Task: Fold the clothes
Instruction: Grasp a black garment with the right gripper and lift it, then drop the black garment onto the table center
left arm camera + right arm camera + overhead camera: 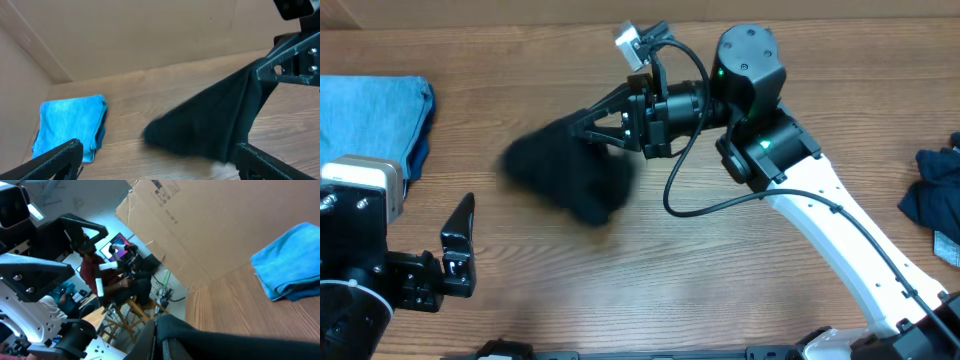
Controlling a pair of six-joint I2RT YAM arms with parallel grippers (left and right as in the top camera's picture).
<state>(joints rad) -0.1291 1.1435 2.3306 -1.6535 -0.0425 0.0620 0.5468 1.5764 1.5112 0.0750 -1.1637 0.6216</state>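
Observation:
A black garment (565, 170) hangs blurred above the middle of the table. My right gripper (578, 122) is shut on its upper edge and holds it up; the pinched cloth shows in the right wrist view (200, 337). In the left wrist view the garment (210, 120) swings in the air from the right gripper (260, 72), above the tabletop. My left gripper (460, 235) is open and empty at the front left, its fingers (160, 160) wide apart, well clear of the cloth.
A folded blue cloth (375, 115) lies at the far left, also in the left wrist view (70, 125) and the right wrist view (290, 260). Dark blue clothes (935, 195) are heaped at the right edge. A cardboard wall (150, 35) backs the table.

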